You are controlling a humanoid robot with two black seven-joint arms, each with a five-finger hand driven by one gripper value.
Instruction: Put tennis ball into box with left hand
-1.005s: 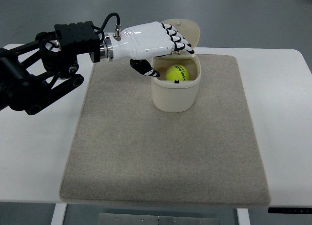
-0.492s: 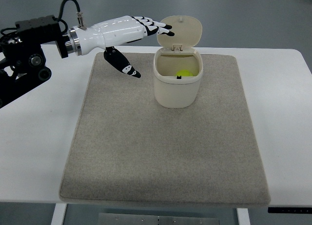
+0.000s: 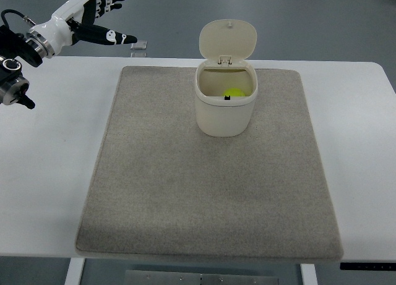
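Tennis ball (image 3: 232,94) inside box (image 3: 225,115); left hand (image 3: 86,16) well apart, fingers spread, empty.

White flat surface (image 3: 49,174) carries a beige rectangular fabric mat (image 3: 204,198), roughly centred. Cream plastic box (image 3: 225,106) stands on the mat's far middle part, hinged lid (image 3: 228,39) tipped up behind it. Yellow-green tennis ball (image 3: 232,94) lies inside the box. White-and-black left robot hand (image 3: 86,16) at far left corner, well apart from the box.
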